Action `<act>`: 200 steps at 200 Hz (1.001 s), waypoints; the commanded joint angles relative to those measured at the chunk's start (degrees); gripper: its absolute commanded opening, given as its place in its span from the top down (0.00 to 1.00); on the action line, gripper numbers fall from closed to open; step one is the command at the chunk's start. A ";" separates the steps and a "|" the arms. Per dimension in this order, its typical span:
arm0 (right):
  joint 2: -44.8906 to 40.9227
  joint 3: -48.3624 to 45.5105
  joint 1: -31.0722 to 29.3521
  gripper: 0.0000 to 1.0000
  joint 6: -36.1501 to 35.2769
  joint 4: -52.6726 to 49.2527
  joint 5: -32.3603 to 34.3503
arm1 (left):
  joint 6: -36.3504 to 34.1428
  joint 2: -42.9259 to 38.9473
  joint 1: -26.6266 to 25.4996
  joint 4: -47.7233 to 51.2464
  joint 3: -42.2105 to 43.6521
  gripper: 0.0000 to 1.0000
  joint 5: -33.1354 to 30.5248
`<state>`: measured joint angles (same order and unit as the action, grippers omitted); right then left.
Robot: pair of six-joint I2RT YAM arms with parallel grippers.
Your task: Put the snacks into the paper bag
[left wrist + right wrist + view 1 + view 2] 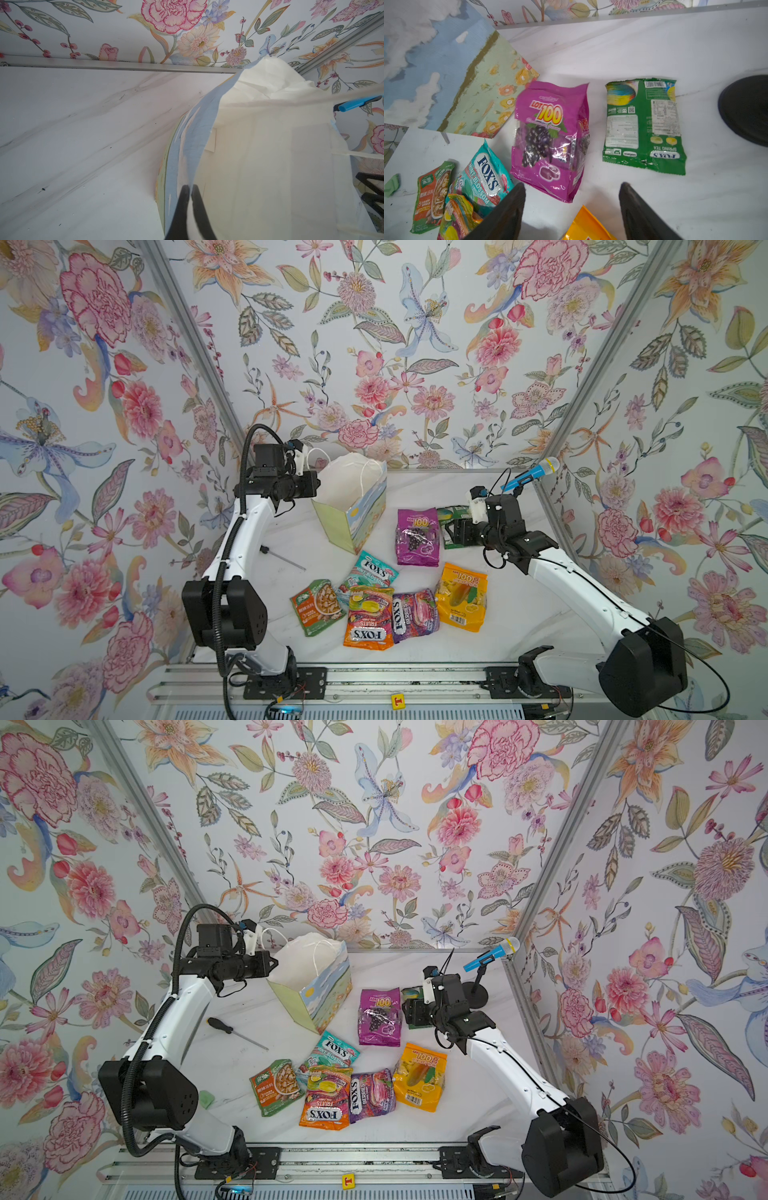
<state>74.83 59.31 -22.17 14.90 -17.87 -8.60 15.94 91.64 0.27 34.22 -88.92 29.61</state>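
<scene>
The paper bag stands upright at the back, mouth open and white inside. My left gripper is shut on its rim on the left side. Several snacks lie flat on the table in front of and to the right of the bag: a purple 100 bag, a green FOX'S packet, a teal FOX'S packet, a nut pouch, an orange FOX'S packet, a purple FOX'S packet and a yellow 100 bag. My right gripper hangs open and holds nothing, above the table between the purple 100 bag and the green packet.
A screwdriver lies left of the bag's foot. A blue toy microphone on a black round stand is at the back right. A small green scrap sits by the left arm. Floral walls close three sides.
</scene>
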 commanded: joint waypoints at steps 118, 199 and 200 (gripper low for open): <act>-24.20 -21.35 7.48 0.25 21.19 -21.19 2.23 | 1.06 -0.28 0.32 -2.39 0.53 1.00 0.60; -9.06 -19.17 20.78 0.39 7.12 -10.50 -11.89 | 1.02 0.29 0.32 -2.86 0.84 1.00 1.42; -8.85 -19.02 20.77 0.40 6.92 -10.51 -11.93 | 1.02 0.30 0.33 -2.85 0.85 1.00 1.42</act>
<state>63.07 37.08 -1.54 27.86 -30.28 -18.68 16.16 91.64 0.27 32.91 -88.47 29.69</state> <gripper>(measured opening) 0.641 0.047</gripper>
